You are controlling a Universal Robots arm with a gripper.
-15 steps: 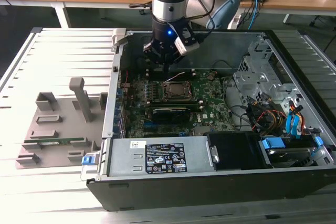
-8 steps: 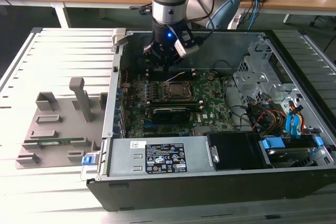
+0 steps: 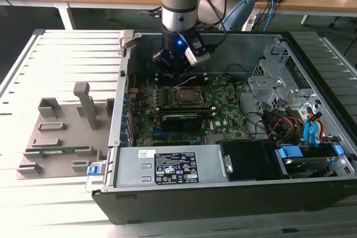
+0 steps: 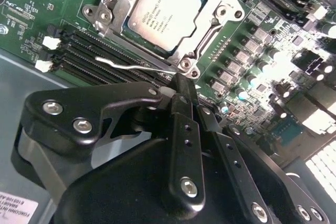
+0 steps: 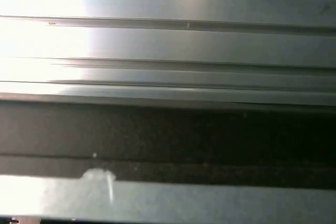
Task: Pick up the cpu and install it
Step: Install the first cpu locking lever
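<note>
The cpu (image 4: 167, 11) sits flat in its socket (image 4: 185, 61) on the board. My gripper (image 4: 181, 93) hangs just beside it, fingers pressed together, holding nothing. I think the chip is placed; the frame looks unlocked.

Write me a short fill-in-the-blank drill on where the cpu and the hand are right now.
1. The cpu lies in the metal-rimmed ____ on the green motherboard.
2. In the second wrist view, the fingers of the hand hold ____.
3. In the exterior view, the hand hangs inside the open computer ____.
4. A grey fixture tray sits outside the case on the exterior view's ____.

Missing words: socket; nothing; case; left
</note>
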